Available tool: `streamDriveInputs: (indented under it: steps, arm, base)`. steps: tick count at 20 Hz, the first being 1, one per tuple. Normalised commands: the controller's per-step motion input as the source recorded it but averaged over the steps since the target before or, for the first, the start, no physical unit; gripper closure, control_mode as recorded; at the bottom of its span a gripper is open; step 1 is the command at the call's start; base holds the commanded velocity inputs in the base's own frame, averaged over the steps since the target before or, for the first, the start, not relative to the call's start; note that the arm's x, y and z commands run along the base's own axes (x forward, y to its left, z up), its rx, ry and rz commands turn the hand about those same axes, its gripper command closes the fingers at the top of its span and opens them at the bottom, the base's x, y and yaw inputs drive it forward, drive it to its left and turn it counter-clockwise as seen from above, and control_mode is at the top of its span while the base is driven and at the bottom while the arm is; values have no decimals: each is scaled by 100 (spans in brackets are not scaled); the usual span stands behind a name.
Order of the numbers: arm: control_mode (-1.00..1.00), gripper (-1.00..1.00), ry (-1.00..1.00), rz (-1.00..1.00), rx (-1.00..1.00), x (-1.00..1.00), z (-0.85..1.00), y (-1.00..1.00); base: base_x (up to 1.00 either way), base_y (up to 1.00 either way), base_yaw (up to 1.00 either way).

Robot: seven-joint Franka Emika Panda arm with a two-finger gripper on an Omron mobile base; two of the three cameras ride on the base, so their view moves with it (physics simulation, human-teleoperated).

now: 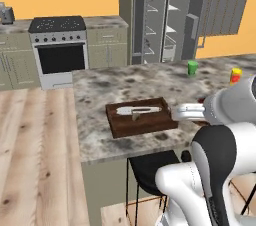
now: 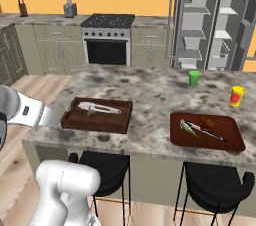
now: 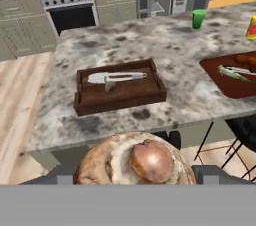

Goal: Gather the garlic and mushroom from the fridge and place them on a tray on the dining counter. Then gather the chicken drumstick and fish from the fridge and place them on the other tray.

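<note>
Holding item: mushroom [image 3: 135, 162], round brown cap with a paler ring and a reddish knob at its middle, clamped between the two tips of the claw [image 3: 132, 177]; jaws stand wide, one at each side of the cap.

Position: claw on the stool side of the desk [image 3: 125, 40], just short of its near edge.

Bearing: the other tray [image 3: 120, 90], deep and dark-walled, lies straight ahead of the claw. The tray [image 3: 227, 80], flat and reddish, lies ahead and well to the right.

Contents, deep tray: the garlic and a pair of tongs, long axis along the tray's length, crosswise to the claw's line.

Contents, flat tray: a slender green-and-pale item and a brownish lump; identity unclear.

Judgement: the mushroom probably belongs on the deep tray, so a reach straight ahead.

Other: green cup [image 3: 198, 19] and yellow bottle [image 2: 236, 96] at the far side; the fridge [image 2: 210, 20] stands open.

Markings: none legible.
</note>
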Motion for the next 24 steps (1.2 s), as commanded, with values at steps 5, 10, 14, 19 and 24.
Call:
streamDriveInputs:
  steps: [5,10,14,19,24]
  arm:
    - [-100,100,12,-10,0,100,-15,-1]
    - [-100,100,14,0,7,93,-43,-18]
    - [-100,100,22,0,3,85,-74,-16]
    - [-100,100,17,0,0,86,-56,-1]
    - [-100,100,2,0,0,78,-22,0]
  base:
    - [0,0,0]
    - [0,0,0]
    - [0,0,0]
    - [0,0,0]
    - [0,0,0]
